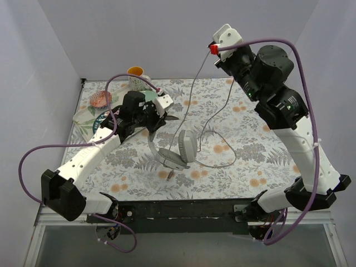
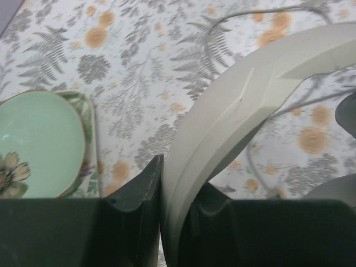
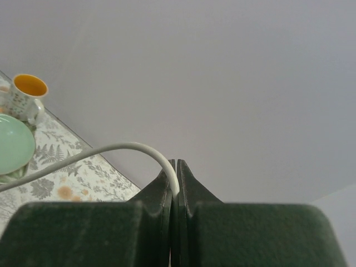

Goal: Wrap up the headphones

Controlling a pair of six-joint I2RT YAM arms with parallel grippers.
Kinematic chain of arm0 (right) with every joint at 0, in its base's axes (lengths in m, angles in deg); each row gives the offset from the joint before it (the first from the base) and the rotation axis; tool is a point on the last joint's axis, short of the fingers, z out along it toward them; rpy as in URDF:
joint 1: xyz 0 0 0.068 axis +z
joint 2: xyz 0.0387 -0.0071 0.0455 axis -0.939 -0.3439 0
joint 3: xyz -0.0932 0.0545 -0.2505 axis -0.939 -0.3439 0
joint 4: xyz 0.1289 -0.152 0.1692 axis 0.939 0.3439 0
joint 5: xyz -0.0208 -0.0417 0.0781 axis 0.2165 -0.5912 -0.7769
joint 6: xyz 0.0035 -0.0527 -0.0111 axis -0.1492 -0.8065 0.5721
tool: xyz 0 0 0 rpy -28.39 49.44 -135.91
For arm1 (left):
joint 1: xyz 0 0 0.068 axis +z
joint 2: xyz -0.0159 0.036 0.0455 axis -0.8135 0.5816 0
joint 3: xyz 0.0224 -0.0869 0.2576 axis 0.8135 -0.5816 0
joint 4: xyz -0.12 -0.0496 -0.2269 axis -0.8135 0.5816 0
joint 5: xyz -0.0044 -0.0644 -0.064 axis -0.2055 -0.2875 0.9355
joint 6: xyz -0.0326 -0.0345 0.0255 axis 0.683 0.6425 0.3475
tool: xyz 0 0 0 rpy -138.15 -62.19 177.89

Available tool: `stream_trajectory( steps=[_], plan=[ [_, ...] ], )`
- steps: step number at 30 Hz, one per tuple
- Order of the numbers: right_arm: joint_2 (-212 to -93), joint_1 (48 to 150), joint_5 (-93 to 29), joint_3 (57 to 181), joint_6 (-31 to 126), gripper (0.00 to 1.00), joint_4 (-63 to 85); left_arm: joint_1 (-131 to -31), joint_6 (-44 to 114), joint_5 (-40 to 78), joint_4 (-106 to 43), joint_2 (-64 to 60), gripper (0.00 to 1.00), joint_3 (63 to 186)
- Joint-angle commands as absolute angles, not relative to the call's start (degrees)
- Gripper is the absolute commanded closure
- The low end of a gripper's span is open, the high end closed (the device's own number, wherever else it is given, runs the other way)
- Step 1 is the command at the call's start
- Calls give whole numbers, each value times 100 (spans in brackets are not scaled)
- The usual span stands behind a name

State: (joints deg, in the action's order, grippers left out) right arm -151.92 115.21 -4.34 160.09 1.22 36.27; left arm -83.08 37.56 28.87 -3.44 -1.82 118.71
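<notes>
Over the floral counter (image 1: 133,183), the left end effector (image 2: 177,181) clamps the headband (image 2: 233,111) of the headphones (image 1: 182,147). The right end effector (image 3: 173,171), high and far right, pinches their cord (image 3: 111,149), which slants down toward them.

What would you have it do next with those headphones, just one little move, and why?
Probably swing the right gripper down and around the headband, laying a first loop of cord. The right gripper is shut on the cord, held high with slack trailing over the table, while the left gripper clamps the headband of the headphones, steadying them.
</notes>
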Motion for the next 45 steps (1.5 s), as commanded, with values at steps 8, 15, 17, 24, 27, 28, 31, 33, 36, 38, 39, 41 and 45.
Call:
stream_trajectory(
  steps=[8, 15, 17, 24, 27, 28, 31, 33, 36, 38, 39, 41, 45],
  plan=[
    [-15811, 9654, -1711, 15876, 1130, 99, 3413, -8326, 4256, 5362, 1243, -655, 96, 13109],
    [-15496, 9081, -2124, 14859, 1701, 99, 3070, -8274, 5678, 5206, 955, -638, 96, 13750],
    [-15416, 9019, -2238, 14577, 1868, 99, 3000, -8274, 6180, 4664, 928, -559, 96, 13996],
    [-15170, 9001, -2844, 13056, 2369, 99, 2324, -8203, 7173, 3959, 981, -453, 96, 15322],
    [-15152, 9010, -3862, 12485, 2912, 99, 1824, -8177, 7560, 3484, 928, -331, 96, 15754],
    [-15152, 9036, -4143, 12327, 3089, 99, 1639, -8168, 7665, 3195, 910, -295, 96, 16034],
    [-15117, 9343, -4690, 11624, 3660, 99, 708, -8159, 8017, 2764, 805, -163, 96, 16395],
    [-15108, 9712, -4928, 11053, 3994, 95, -98, -8142, 8149, 2561, 682, -84, 96, 16528],
    [-15161, 10257, -5034, 10491, 4294, 94, -874, -8133, 8133, 2297, 585, 65, 96, 16748],
    [-15240, 10581, -5051, 10304, 4558, 93, -1569, -8124, 8115, 2078, 507, 127, 95, 16792],
    [-15327, 10670, -5034, 10182, 4663, 91, -1779, -8124, 8115, 1998, 471, 127, 96, 16784],
    [-15433, 10855, -5069, 10058, 4988, 85, -2385, -8098, 8080, 1788, 392, 145, 95, 16766],
    [-15906, 11031, -5078, 9856, 5524, 80, -3125, -8019, 8053, 1602, 278, 180, 95, 16775]
  ],
)
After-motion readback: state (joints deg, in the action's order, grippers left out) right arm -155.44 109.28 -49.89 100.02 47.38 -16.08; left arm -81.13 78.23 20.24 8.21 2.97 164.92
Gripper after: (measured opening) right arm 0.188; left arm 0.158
